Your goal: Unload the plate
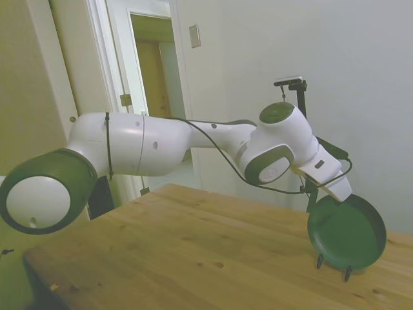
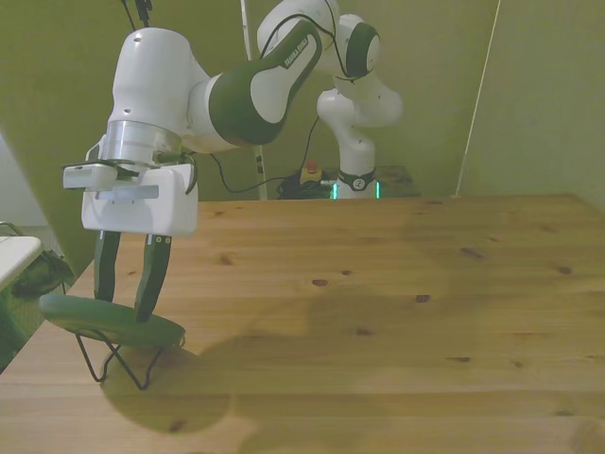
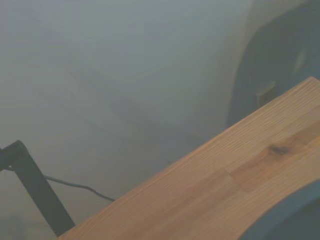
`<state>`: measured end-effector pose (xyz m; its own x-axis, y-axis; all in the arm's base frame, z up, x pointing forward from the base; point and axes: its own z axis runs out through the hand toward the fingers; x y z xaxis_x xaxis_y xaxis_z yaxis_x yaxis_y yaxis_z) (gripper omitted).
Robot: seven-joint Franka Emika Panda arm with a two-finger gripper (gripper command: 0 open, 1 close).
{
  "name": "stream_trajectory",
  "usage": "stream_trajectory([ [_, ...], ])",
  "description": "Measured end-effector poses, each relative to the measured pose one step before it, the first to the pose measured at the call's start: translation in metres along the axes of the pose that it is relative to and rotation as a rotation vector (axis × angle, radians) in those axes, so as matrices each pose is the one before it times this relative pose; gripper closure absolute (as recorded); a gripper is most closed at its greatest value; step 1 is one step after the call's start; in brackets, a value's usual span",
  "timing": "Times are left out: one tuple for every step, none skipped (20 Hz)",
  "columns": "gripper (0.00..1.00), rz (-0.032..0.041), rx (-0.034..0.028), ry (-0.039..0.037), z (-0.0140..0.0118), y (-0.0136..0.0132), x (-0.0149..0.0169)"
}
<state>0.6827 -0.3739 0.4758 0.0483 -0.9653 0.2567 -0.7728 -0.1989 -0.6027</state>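
The dark green plate (image 1: 348, 234) leans upright on a thin black wire stand (image 1: 346, 272) near the table's far corner in the side view. In the front view the plate (image 2: 112, 319) shows almost edge-on at the front view's left, by the table edge. My gripper (image 2: 128, 305) hangs directly over it, open. Its two dark fingers (image 2: 151, 274) reach down on either side of the plate's upper rim, one in front and one behind. In the side view the plate hides most of the fingers. A blurred arc of the plate (image 3: 292, 220) appears in the wrist view.
The wooden table (image 2: 378, 284) stretches to the front view's right of the stand (image 2: 113, 359). The table edge lies close beside the stand. A doorway and wall stand beyond the table in the side view.
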Motion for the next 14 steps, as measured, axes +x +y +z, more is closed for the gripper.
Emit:
stream_trajectory([
  [1.00,0.00034,-0.00274,0.00351,0.00294,-0.00058,0.00014],
  [1.00,0.00064,-0.00109,0.00207,0.00207,-0.00054,0.00042],
  [1.00,-0.00034,-0.00029,0.00128,0.00081,-0.00050,0.00093],
  [1.00,-0.00059,0.00089,0.00164,-0.00023,-0.00070,0.00148],
  [1.00,0.00045,0.00097,0.00153,-0.00070,-0.00022,0.00162],
  [1.00,0.00087,0.00053,0.00145,-0.00075,0.00012,0.00136],
  [1.00,0.00053,-0.00083,0.00150,-0.00054,0.00041,0.00116],
  [1.00,0.00147,-0.00144,-0.00041,-0.00036,0.00075,0.00138],
  [1.00,0.00157,-0.00193,-0.00275,-0.00001,0.00070,0.00095],
  [1.00,0.00174,-0.00334,-0.00369,-0.00019,0.00087,0.00135],
  [1.00,0.00160,-0.00114,-0.00114,-0.00088,0.00038,0.00206],
  [1.00,0.00155,-0.00008,-0.00077,-0.00062,0.00021,0.00190],
  [1.00,0.00126,-0.00168,-0.00223,-0.00015,0.00053,0.00118],
  [1.00,0.00048,-0.00197,-0.00124,0.00043,0.00068,0.00035],
])
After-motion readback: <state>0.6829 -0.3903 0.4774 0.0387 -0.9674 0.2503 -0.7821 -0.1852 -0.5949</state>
